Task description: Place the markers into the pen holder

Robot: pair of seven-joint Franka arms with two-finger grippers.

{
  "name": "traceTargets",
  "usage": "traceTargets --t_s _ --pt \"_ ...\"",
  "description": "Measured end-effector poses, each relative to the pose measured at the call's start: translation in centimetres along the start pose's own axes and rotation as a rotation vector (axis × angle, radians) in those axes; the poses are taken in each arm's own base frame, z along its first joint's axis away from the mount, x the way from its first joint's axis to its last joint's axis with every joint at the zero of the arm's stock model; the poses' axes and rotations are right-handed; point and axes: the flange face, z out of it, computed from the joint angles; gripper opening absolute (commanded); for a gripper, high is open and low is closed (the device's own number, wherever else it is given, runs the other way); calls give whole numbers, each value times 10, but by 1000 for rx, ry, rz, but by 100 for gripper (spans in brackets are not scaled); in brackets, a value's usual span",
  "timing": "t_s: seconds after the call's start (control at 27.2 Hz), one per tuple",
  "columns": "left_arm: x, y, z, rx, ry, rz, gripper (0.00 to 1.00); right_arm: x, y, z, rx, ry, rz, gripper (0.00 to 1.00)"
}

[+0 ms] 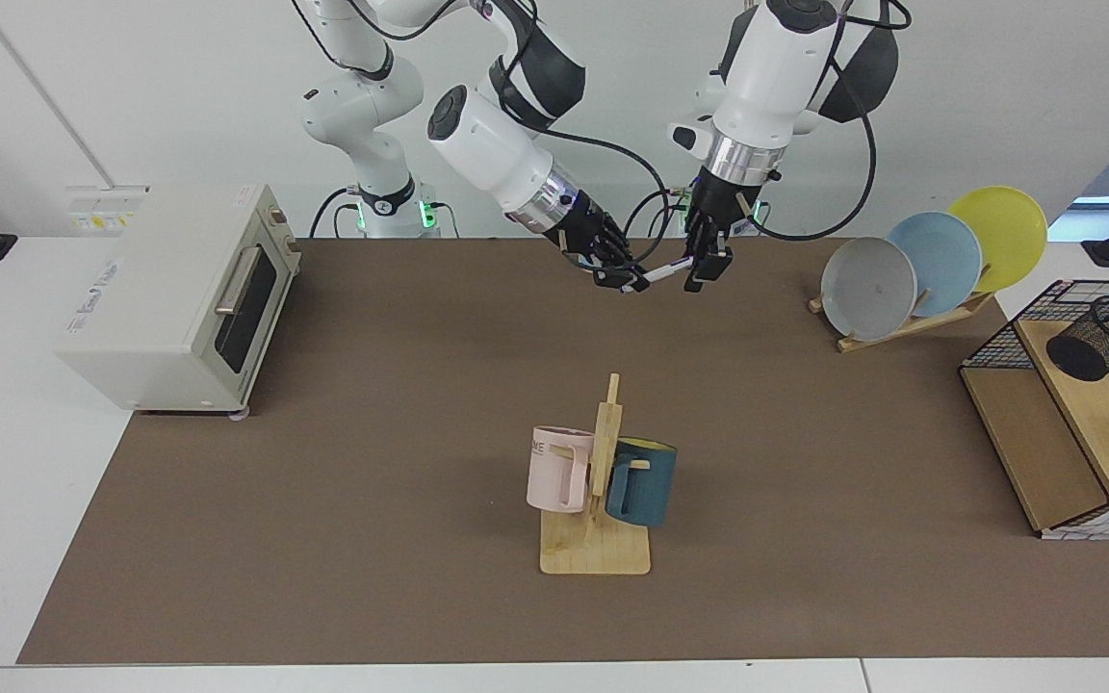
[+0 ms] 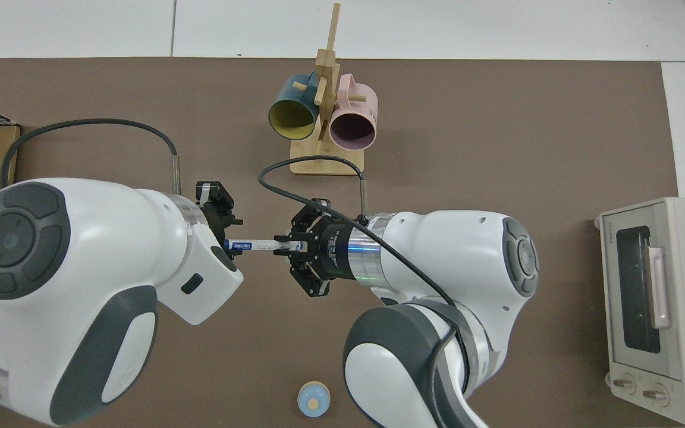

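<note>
The marker (image 1: pixel 662 271) (image 2: pixel 257 244), white with a blue cap, hangs level above the far middle of the mat between both hands. My right gripper (image 1: pixel 628 282) (image 2: pixel 285 244) is shut on its tail end. My left gripper (image 1: pixel 704 273) (image 2: pixel 227 240) comes down from above at the cap end, which is partly hidden behind it. The pen holder (image 1: pixel 1104 337), a black mesh cup, lies tilted on the wooden top shelf of the wire rack (image 1: pixel 1017 337) at the far right of the facing view. It is out of the top view.
A wooden mug tree (image 1: pixel 603 539) with a pink and a teal mug stands mid-mat. A toaster oven (image 1: pixel 179 289) sits beside the right arm's side. A plate stand (image 1: pixel 930 260) holds three plates. A small blue round object (image 2: pixel 313 399) lies near the arms' bases.
</note>
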Motion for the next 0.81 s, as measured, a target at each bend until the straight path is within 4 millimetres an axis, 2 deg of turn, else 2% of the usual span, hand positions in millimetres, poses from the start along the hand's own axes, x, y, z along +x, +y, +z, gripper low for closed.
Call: traceTargets --t_s 0.22,0.26,0.29,0.55,0.81 --pt "3 2 0 -4 -4 7 0 2 -3 -1 12 1 5 0" --pt "3 2 0 -4 -4 7 0 2 -3 -1 11 1 5 30" --pt "3 2 0 -4 -4 7 0 2 -3 -1 11 1 5 99" --pt "-3 0 0 0 -10 0 0 -3 3 4 0 33 -49 100" --pt "-11 -3 -1 16 -68 13 0 3 6 7 -41 184 -202 100"
